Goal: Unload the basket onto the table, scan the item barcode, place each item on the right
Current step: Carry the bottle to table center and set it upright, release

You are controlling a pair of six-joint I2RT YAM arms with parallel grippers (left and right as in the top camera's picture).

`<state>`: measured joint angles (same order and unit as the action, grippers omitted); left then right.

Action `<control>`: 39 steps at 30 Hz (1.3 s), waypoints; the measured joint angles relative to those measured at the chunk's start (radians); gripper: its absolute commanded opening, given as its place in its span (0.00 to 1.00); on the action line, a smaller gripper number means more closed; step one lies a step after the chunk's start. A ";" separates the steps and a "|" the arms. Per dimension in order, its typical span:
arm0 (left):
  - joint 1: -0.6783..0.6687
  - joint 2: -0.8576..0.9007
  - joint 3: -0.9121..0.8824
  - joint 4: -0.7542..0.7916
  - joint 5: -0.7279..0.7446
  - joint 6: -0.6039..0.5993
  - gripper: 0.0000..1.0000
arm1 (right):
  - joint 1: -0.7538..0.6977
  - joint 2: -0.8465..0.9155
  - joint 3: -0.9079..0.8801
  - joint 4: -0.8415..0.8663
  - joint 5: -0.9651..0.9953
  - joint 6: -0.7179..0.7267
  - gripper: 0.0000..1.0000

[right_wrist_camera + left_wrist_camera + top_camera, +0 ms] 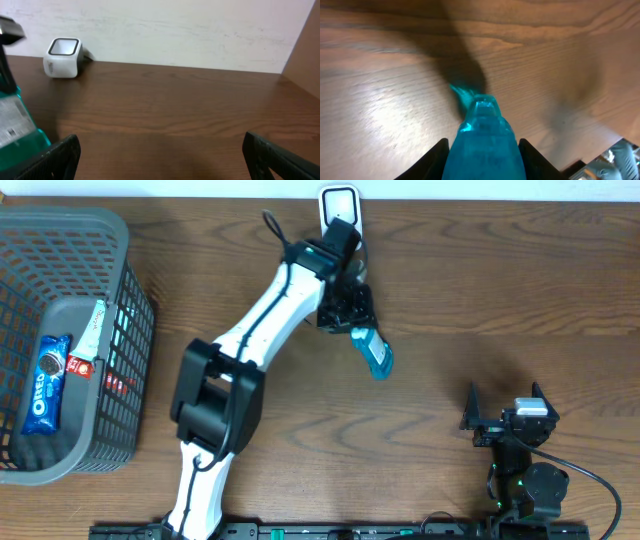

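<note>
My left gripper (345,308) is shut on a translucent teal bottle (373,352), held above the table just in front of the white barcode scanner (338,202) at the far edge. In the left wrist view the bottle (482,135) fills the gap between both black fingers (436,161) and its tip points down at the wood. From the right wrist view, the bottle (15,125) shows a white printed label at the left edge, with the scanner (63,50) standing against the wall. My right gripper (505,408) rests at the near right, open and holding nothing (160,155).
A grey plastic basket (130,280) stands at the left edge of the table, holding an Oreo pack (48,383) and other packets. Bare wooden tabletop (480,300) lies between the two arms.
</note>
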<state>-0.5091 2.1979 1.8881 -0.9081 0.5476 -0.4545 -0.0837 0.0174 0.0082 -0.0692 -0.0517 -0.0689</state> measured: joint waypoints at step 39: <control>-0.025 0.033 0.036 -0.117 -0.558 0.065 0.98 | 0.000 0.000 0.000 0.000 0.000 0.000 0.99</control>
<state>-0.5343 2.2311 1.9244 -1.0252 -0.0105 -0.3893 -0.0837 0.0174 0.0082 -0.0692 -0.0521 -0.0689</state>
